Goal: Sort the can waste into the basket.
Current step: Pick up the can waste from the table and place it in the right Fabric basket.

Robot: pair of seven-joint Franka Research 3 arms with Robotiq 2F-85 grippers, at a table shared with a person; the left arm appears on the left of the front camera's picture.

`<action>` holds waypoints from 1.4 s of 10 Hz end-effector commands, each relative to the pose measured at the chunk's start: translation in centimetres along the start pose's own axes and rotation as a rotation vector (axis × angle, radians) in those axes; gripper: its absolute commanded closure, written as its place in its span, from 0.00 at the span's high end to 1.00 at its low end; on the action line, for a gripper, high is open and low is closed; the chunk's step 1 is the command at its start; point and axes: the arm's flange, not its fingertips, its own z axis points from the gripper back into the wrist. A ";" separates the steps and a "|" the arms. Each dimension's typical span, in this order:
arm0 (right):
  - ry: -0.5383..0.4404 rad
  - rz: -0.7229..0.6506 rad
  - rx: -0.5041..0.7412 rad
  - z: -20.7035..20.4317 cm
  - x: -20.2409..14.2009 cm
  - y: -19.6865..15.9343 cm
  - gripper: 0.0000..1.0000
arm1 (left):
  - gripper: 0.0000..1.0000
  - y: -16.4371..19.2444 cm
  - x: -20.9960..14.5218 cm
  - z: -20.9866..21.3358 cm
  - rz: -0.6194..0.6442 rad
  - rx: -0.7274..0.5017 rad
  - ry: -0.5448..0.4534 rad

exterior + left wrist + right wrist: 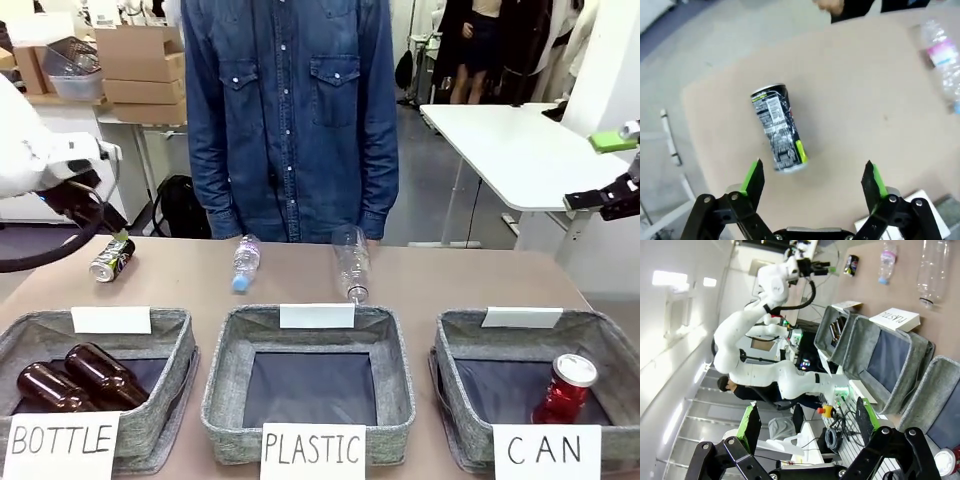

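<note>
A dark dented can [110, 258] with lime-green and white print lies on its side at the table's far left. My left gripper [110, 230] hovers just above it. In the left wrist view the same can [777, 127] lies ahead of my left gripper [812, 180], whose jaws are open and empty. A red can [567, 388] with a silver top stands upright in the grey basket [520, 335] signed "CAN" at the front right. My right gripper [580, 201] hangs off the table's right side, and in its own view the right gripper [807, 422] is open and empty.
Two clear plastic bottles [246, 262] [351, 262] lie near the far edge in front of a person in a denim shirt. The middle basket [315, 330] is signed "PLASTIC". The left basket [100, 335], signed "BOTTLE", holds brown glass bottles [70, 378].
</note>
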 end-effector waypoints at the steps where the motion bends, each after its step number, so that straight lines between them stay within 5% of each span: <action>1: 0.013 0.026 -0.004 0.2 0.0 0.0 1.00 | 1.00 2.6 1.8 -1.3 -0.036 -0.030 0.091; 4: 0.013 0.026 -0.004 0.2 0.0 0.0 1.00 | 1.00 4.6 2.0 -6.3 0.000 -0.016 0.209; 11: 0.013 0.026 -0.004 0.2 0.0 0.0 1.00 | 1.00 5.6 1.2 -8.6 0.063 -0.023 0.202; 14: 0.013 0.026 -0.004 0.2 0.0 0.0 1.00 | 0.09 5.5 1.2 -9.0 0.033 0.001 0.174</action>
